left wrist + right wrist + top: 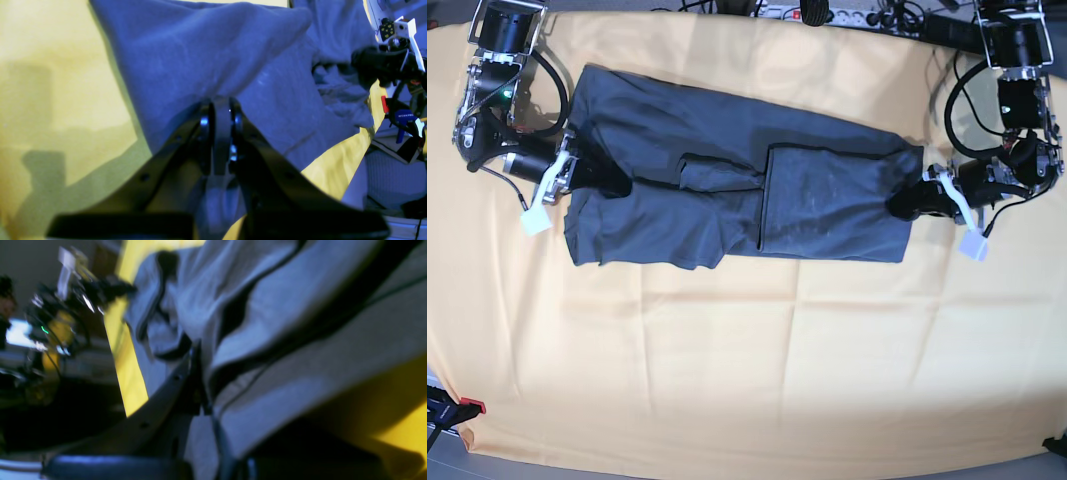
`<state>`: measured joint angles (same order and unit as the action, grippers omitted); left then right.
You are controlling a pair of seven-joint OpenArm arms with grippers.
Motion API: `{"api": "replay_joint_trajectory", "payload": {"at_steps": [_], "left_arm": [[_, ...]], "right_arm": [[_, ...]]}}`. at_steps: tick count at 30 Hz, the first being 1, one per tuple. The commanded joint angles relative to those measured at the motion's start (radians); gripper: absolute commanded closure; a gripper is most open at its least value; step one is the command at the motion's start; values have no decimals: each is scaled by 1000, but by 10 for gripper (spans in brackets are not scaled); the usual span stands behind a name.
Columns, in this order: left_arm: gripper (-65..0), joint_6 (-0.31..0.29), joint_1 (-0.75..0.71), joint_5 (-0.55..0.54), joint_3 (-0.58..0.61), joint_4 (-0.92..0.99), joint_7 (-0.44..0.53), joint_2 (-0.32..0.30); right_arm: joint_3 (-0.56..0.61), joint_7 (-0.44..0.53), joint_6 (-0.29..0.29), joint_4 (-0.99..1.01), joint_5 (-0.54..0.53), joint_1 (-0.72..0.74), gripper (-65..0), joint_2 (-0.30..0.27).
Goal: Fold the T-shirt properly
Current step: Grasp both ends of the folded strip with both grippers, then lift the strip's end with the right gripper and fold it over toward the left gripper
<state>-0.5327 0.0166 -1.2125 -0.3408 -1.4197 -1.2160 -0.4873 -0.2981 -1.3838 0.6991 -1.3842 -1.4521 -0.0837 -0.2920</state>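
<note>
Stretched long across the yellow-orange cloth (747, 350), the dark slate-blue T-shirt (727, 190) is pinched at one end, right gripper (200, 383) clamped tight on its fabric and left gripper shut above it, holding nothing.

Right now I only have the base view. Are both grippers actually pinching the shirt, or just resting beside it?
Observer: The left wrist view shows the left gripper closed, with nothing between its fingers.
Operator: And the other one?
Observer: In the right wrist view the right gripper sits at a bunched fold with cloth running between its fingers; it looks clamped, though that picture is blurred.
Operator: Is the cloth under the left gripper flat?
Observer: Yes, it lies mostly flat below the fingers.
</note>
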Motion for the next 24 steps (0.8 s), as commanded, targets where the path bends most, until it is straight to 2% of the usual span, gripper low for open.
{"api": "replay_joint_trajectory", "payload": {"at_steps": [1, 8, 16, 20, 24], "left_arm": [[0, -7, 17, -27, -7, -14, 11, -20], [0, -6, 17, -28, -7, -14, 11, -34], [0, -6, 17, -81, -7, -14, 7, -57], [0, -6, 17, -81, -8, -14, 0, -66], [0, -6, 16, -84, -9, -14, 0, -67]], "right_arm": [[2, -12, -1, -47, -31, 6, 0, -14], [2, -12, -1, -266, -31, 6, 0, -129], [2, -12, -1, -272, 40, 29, 0, -266], [2, -12, -1, -272, 177, 29, 0, -317], [2, 63, -1, -272, 368, 35, 0, -365]]}}
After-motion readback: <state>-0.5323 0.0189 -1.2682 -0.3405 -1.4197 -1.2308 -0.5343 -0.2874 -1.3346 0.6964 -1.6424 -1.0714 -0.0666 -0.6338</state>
